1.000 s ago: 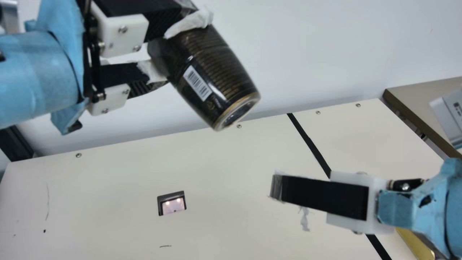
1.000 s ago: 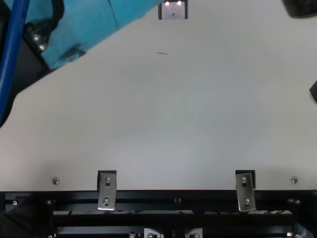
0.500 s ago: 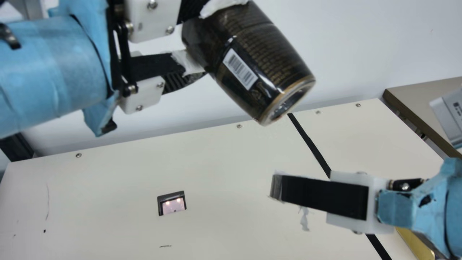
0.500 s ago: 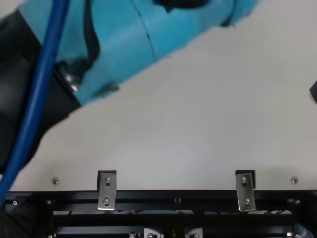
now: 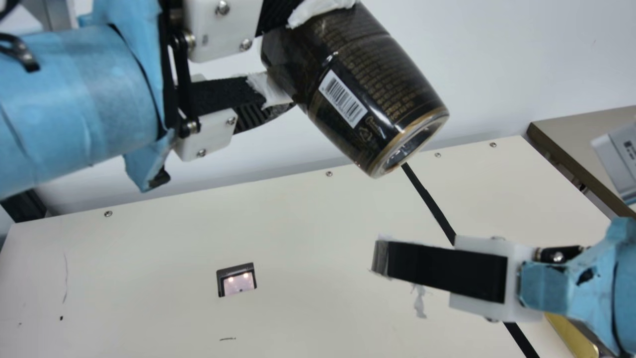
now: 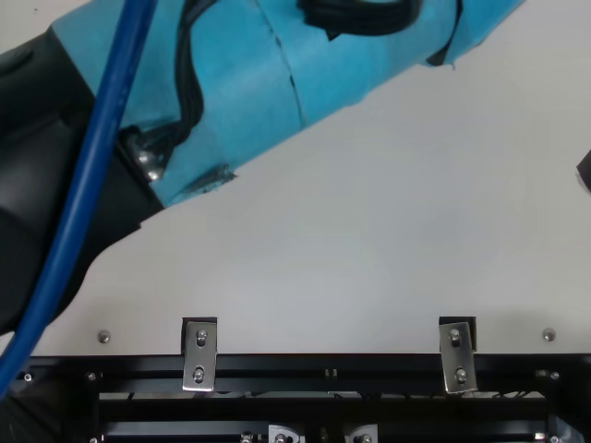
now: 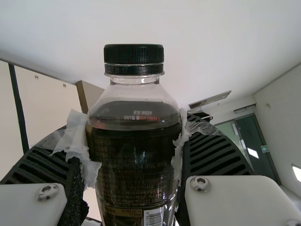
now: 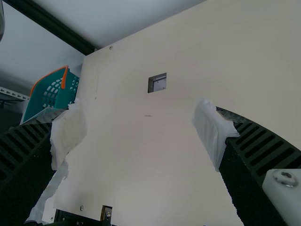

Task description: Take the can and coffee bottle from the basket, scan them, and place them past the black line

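Note:
My left gripper is shut on the dark coffee bottle, holding it tilted above the table's far edge, base down toward the right and barcode showing. In the left wrist view, the left gripper pinches the bottle between both padded fingers, below its black cap. My right gripper hangs over the table just left of the black line; in the right wrist view, the right gripper is open and empty. A gold object, partly behind the right arm, lies right of the line; I cannot tell whether it is the can.
The scanner window is set into the cream table. A teal basket with an orange handle stands beyond the table's edge. A white device is at the right. The left arm's blue sleeve crosses the top view.
My left arm has swung rightward with the bottle, which looks larger in the main view and now overlaps the black line's far end. The right arm has kept still.

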Robot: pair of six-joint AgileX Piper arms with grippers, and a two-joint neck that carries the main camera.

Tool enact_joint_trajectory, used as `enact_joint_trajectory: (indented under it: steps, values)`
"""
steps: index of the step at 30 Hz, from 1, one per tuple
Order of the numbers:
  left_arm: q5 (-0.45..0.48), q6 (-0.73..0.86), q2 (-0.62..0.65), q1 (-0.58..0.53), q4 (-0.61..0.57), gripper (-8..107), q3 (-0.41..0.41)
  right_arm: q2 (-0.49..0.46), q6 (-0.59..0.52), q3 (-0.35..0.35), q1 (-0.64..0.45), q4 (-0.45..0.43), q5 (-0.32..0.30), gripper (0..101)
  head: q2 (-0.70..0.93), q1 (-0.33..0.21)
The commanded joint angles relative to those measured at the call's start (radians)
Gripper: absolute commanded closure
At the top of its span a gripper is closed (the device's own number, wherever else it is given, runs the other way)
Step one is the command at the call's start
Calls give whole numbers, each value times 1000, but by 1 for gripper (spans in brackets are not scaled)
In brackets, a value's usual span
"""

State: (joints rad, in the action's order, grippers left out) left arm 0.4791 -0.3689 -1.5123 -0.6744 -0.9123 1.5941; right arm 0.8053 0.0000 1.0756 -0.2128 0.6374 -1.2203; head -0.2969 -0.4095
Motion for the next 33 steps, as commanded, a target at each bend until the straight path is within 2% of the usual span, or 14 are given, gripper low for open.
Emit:
enact_joint_trajectory:
  steps: [1, 12, 33]
  values:
    - [6, 11, 2, -1, -16, 89, -2, 0, 0, 0, 0, 0, 0, 0, -6, -27]
    - [93, 103, 43, 2, -158, 89, -43, 0, 0, 0, 0, 0, 0, 0, -6, -27]
    - [93, 101, 43, 0, -156, 89, -41, 0, 0, 0, 0, 0, 0, 0, -6, -27]
